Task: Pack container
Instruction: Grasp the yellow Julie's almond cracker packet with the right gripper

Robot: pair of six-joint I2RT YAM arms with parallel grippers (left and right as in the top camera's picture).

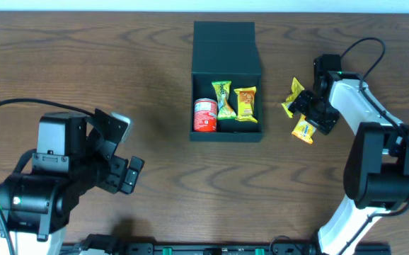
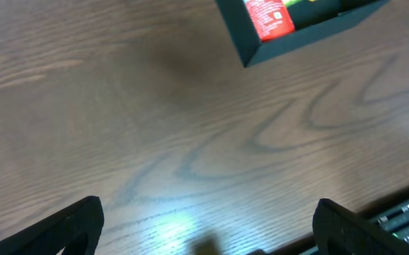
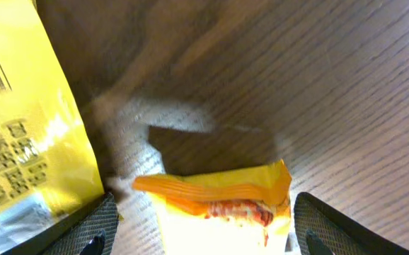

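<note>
The dark teal container (image 1: 226, 42) lies open at the table's middle back, its lid flap folded away. Inside are a red can (image 1: 205, 115), a green snack packet (image 1: 223, 99) and an orange-yellow packet (image 1: 245, 103). A corner of the container with the can shows in the left wrist view (image 2: 261, 49). My right gripper (image 1: 313, 115) is open and straddles a yellow-orange packet (image 3: 222, 205) lying on the table (image 1: 303, 130). A second yellow packet (image 1: 294, 95) lies just beside it (image 3: 27, 120). My left gripper (image 1: 129, 174) is open and empty, far left of the container.
The wooden table (image 1: 84, 64) stretches between the left arm and the container. A black rail (image 1: 226, 248) runs along the front edge.
</note>
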